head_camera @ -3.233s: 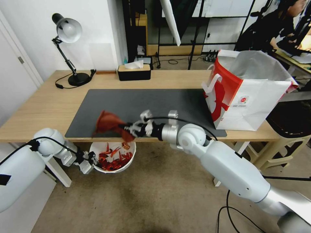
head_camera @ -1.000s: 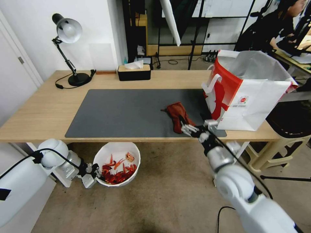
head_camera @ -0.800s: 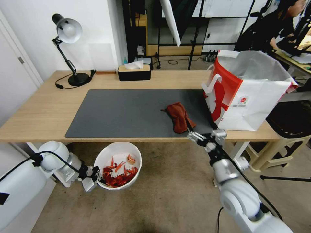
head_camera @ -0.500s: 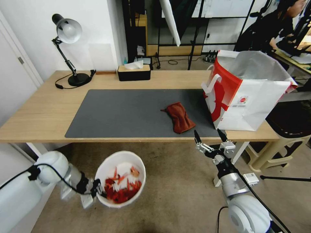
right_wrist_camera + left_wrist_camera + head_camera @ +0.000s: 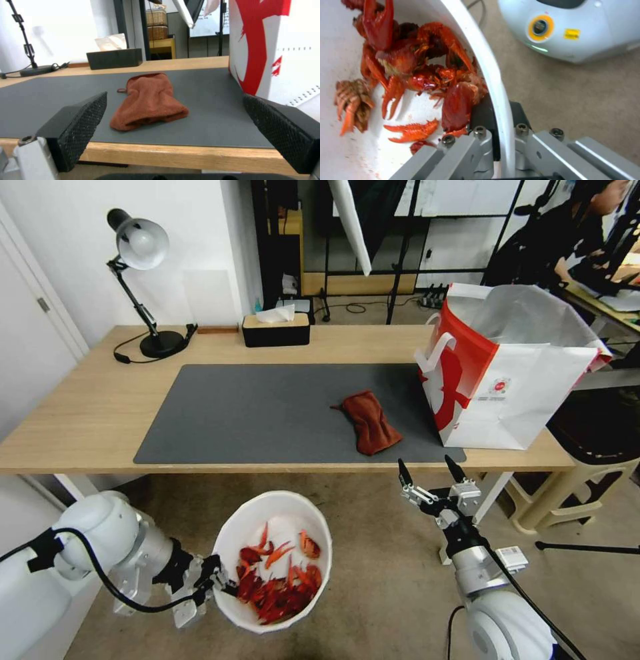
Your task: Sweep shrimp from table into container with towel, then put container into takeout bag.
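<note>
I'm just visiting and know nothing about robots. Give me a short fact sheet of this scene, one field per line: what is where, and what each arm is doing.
container: white bowl, held below the table's front edge
shrimp: red pile inside the container
left end effector: shut on the container's rim, one finger inside, one outside
right end effector: open, holding nothing, just below the table's front edge
towel: lying bunched on the dark mat
takeout bag: standing open at the table's right end
table: no shrimp visible on it
</note>
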Controlling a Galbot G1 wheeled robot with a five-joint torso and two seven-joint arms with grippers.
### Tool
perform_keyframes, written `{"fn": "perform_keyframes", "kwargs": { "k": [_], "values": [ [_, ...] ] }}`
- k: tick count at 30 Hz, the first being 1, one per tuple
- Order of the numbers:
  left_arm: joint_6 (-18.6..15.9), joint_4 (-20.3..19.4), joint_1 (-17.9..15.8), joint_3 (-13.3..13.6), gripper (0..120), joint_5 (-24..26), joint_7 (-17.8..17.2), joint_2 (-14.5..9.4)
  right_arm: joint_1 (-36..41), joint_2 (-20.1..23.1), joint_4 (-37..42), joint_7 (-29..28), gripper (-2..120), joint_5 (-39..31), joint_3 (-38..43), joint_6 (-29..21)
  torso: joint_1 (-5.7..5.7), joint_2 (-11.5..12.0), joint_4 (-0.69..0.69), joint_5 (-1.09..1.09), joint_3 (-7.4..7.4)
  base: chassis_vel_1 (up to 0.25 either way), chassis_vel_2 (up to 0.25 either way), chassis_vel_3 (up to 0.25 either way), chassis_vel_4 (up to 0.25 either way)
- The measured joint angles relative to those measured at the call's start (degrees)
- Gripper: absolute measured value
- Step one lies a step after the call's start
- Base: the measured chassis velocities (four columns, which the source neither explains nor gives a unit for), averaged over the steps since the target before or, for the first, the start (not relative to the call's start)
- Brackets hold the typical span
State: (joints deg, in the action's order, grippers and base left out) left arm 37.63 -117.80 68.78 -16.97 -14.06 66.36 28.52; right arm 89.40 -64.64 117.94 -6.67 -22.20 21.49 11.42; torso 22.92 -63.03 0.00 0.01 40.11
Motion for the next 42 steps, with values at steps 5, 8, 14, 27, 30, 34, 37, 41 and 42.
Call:
{"fn": "perform_keyframes", "kwargs": {
  "k": [5,8,14,27,30,34,37,41,42],
  "values": [
    [-2.4,-0.9,-2.7,-1.0,0,5.6,0.4,-1.4,0.0,0.0,0.0,0.1,100,0.0,0.0,0.0,0.0,0.0,0.02,-0.01,0.0,0.0,0.0,0.0,0.0],
    [-3.4,-0.9,-4.9,-1.1,0,8.4,0.4,-1.9,0.1,0.0,0.0,0.2,100,0.0,0.1,0.0,0.0,0.0,0.0,-0.01,0.0,0.0,0.0,0.0,0.0],
    [-7.9,1.2,-14.8,1.3,0,17.8,0.1,-3.1,0.0,-0.2,0.3,0.3,100,0.2,-0.3,0.0,0.0,0.0,0.02,-0.01,0.0,0.0,0.0,0.0,0.0],
    [-8.2,12.2,-26.1,6.7,0,19.0,-1.0,0.3,-0.3,-1.3,-0.9,1.6,100,0.2,-0.5,0.8,0.0,0.0,0.01,-0.01,0.0,0.0,0.0,0.0,0.0],
    [-8.2,15.7,-29.7,10.1,0,18.2,-1.2,2.6,-0.6,-1.7,-1.3,1.7,100,0.4,-1.1,0.9,0.0,0.0,0.01,-0.01,0.0,0.0,0.0,0.0,0.0],
    [-8.7,18.5,-34.9,15.3,0,17.7,-1.8,5.3,-0.8,-1.8,-1.4,1.7,100,0.7,-1.6,0.9,0.0,0.0,0.01,-0.01,0.01,0.0,0.0,0.0,0.0],
    [-9.1,20.5,-38.7,18.0,0,17.6,-2.1,7.3,-0.8,-2.0,-1.4,1.8,100,0.9,-1.7,0.9,0.0,0.0,0.0,0.0,0.0,0.0,0.0,0.0,0.0],
    [-9.7,24.7,-45.8,22.7,0,17.4,-2.9,10.8,-0.5,-2.2,-1.4,2.0,100,1.4,-1.7,0.9,0.01,0.0,0.0,-0.01,0.01,0.0,0.0,0.0,0.0],
    [-9.7,26.5,-48.9,24.3,0,17.2,-3.5,12.2,-0.4,-2.4,-1.4,2.0,100,1.6,-1.7,0.9,0.01,0.0,-0.01,0.02,0.0,0.0,0.0,0.0,0.0]
  ]
}}
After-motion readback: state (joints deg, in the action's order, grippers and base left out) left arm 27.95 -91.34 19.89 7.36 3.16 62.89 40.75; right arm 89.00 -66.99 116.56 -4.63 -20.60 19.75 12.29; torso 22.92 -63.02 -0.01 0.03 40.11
